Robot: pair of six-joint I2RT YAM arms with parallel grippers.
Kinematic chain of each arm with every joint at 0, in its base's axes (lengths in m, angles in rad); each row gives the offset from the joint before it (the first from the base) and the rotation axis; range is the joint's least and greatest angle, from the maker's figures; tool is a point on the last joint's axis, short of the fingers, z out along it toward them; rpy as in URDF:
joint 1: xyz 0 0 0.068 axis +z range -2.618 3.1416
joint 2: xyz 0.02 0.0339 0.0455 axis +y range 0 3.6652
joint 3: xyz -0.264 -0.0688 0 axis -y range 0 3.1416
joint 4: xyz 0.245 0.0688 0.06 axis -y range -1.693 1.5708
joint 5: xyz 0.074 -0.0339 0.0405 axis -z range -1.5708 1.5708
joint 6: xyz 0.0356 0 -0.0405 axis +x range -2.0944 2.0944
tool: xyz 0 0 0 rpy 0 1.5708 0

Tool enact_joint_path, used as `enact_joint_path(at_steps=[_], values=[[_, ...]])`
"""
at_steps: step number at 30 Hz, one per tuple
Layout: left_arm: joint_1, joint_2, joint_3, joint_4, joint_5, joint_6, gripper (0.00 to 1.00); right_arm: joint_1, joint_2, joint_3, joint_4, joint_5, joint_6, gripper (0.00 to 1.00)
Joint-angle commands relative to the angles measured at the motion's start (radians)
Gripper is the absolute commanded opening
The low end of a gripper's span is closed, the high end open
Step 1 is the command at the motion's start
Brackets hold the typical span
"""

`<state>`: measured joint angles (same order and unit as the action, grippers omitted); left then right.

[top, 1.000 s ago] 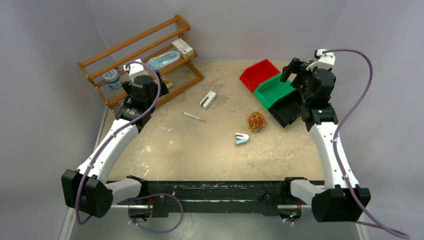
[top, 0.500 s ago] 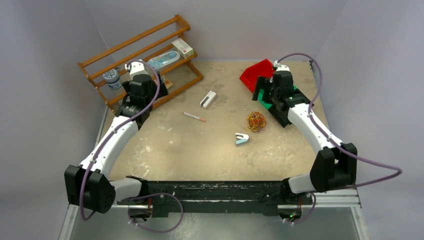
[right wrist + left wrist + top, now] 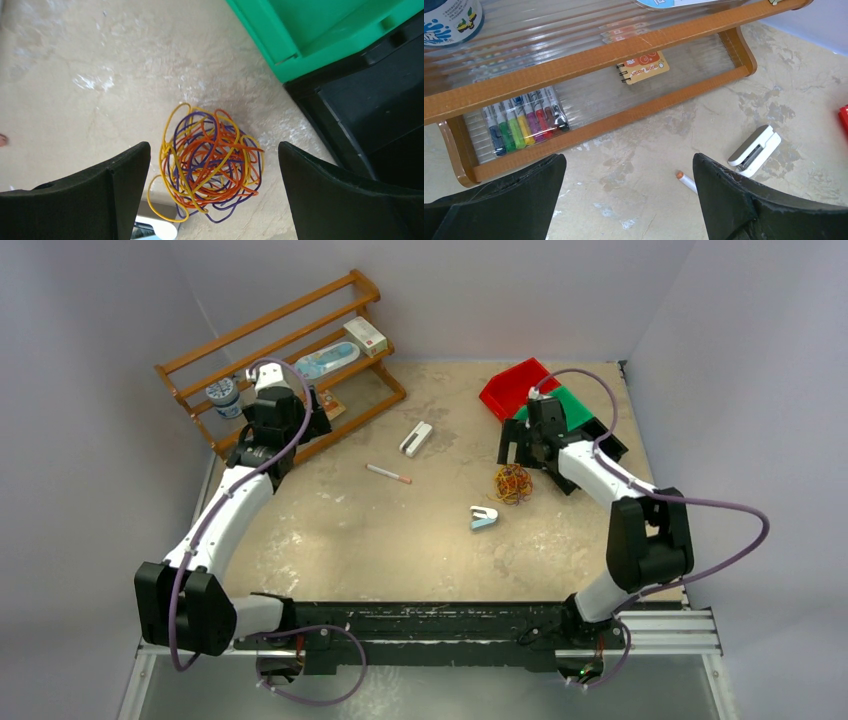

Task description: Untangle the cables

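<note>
The cables (image 3: pixel 210 165), one orange-yellow-purple tangle, lie on the counter (image 3: pixel 400 530) at 3 o'clock of centre, framed by the right tool (image 3: pixel 212 150), spread wide; its height is unclear. The left tool (image 3: pixel 628 162) gapes empty near the rack (image 3: pixel 574 65), its lower parts cut off.

Left arm (image 3: pixel 215 530) and right arm (image 3: pixel 590 468) share white tapered shells between blocky black joint housings; a thin purple cable (image 3: pixel 720 502) loops along each, and in the wrist views the matte black jaws are wedge-shaped, rough-edged
</note>
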<state>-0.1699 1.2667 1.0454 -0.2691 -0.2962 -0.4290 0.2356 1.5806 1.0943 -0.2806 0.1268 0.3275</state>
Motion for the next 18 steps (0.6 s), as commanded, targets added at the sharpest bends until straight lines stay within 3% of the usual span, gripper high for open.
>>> enact_joint_path(at_steps=[1,12,18], values=[[0.010,-0.021,0.031,0.040,0.030,-0.011,0.99,0.016,0.018,-0.023,0.025,-0.062,-0.013,0.99],[0.029,-0.013,0.028,0.041,0.057,-0.017,0.98,0.038,0.097,-0.084,0.048,-0.102,-0.018,0.99],[0.053,0.000,0.027,0.047,0.093,-0.032,0.96,0.066,0.111,-0.069,0.055,-0.122,-0.020,0.85]])
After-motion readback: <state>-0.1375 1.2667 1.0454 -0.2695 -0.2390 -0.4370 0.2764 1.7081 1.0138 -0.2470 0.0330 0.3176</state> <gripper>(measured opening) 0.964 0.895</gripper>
